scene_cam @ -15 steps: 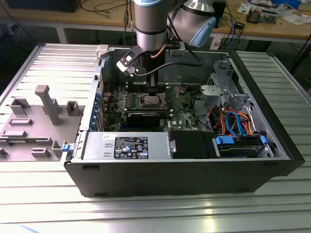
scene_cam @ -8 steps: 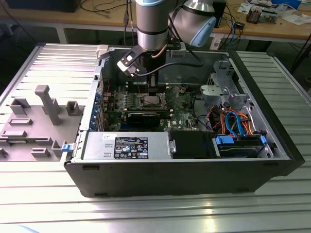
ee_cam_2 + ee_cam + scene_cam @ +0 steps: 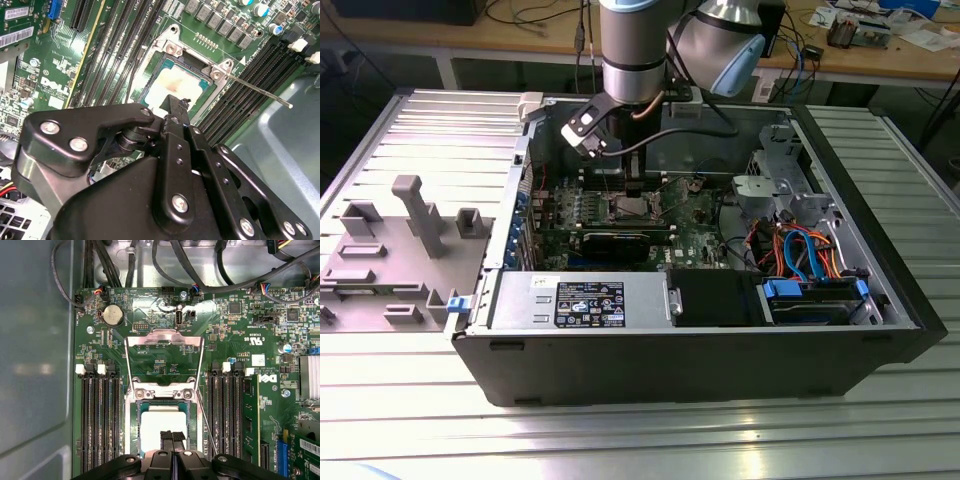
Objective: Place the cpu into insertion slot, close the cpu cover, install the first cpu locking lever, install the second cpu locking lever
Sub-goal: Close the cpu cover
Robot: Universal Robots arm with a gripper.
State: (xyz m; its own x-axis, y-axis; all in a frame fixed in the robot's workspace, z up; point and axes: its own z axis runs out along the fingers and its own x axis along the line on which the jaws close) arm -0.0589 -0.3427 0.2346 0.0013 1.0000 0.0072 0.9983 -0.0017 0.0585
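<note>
While gripper (image 3: 172, 435) hovers — cpu (image 3: 155, 427) seated.

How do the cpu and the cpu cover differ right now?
The cpu is a solid silver square; the cpu cover is an open frame with board showing through. The cpu lies seated in the insertion slot; the cpu cover is swung back off it. Both are silver metal.

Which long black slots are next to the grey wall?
The bank of memory slots beside the grey case wall; the other bank lies beyond the cpu.
</note>
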